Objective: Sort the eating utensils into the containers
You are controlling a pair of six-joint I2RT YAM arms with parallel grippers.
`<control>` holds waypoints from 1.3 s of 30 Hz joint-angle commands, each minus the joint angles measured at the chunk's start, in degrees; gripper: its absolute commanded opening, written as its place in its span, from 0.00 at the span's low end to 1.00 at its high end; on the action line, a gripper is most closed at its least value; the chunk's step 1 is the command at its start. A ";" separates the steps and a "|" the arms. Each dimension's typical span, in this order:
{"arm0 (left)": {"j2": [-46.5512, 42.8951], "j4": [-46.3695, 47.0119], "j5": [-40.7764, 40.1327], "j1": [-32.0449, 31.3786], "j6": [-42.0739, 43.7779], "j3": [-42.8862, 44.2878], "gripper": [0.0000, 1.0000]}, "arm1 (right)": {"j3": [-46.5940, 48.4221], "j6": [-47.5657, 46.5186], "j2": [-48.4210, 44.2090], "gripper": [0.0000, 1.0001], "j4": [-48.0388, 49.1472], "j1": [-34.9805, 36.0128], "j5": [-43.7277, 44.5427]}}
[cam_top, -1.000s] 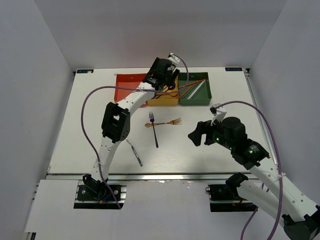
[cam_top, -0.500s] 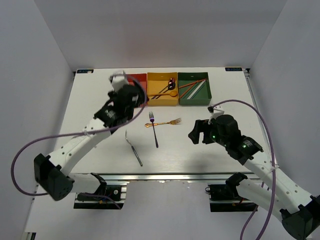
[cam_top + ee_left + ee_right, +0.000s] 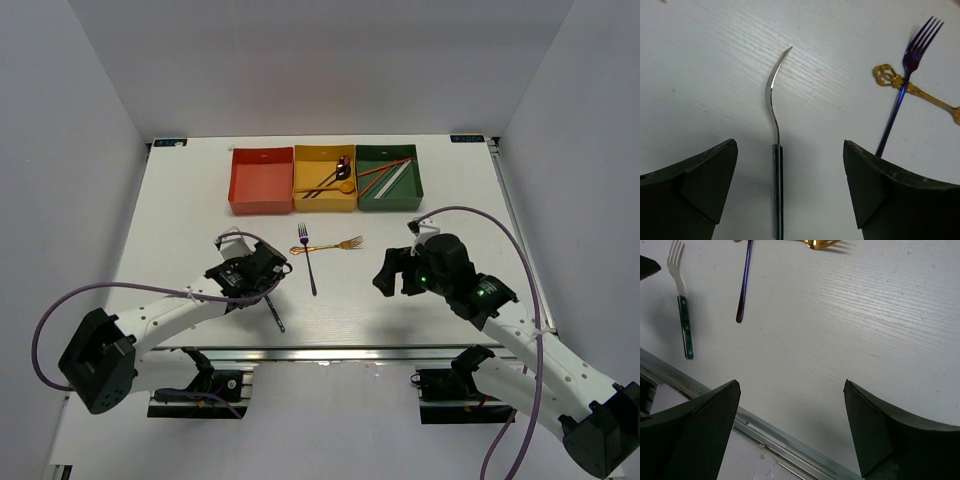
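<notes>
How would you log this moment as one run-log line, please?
left gripper: open over green-handled fork | right gripper: open, empty | purple fork, gold fork: crossed on table

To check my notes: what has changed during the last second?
The left gripper swung from the yellow box back toward the near edge; it now hovers, jaws open, over the green-handled fork. Nothing was taken hold of. The right gripper, purple fork and gold fork hardly moved.

Crossed forks (image 3: 311,268), boxes (image 3: 325,205) behind, lone fork (image 3: 771,95) left
</notes>
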 commanded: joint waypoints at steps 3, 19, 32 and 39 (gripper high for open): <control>4.93 3.10 1.62 -1.34 -6.33 -2.83 0.91 | -0.63 -0.46 0.41 0.89 3.45 -0.11 -1.77; 15.66 7.40 6.80 -2.66 -9.06 -6.96 0.37 | -1.68 -1.08 0.07 0.88 6.08 -0.11 -2.48; 9.42 -6.30 -9.62 1.55 18.87 19.22 0.00 | -0.89 -2.13 -2.84 0.88 5.56 -0.20 -2.04; 12.76 2.90 -10.53 10.15 38.55 31.52 0.00 | -0.89 -2.40 -2.31 0.89 6.08 -0.11 -1.77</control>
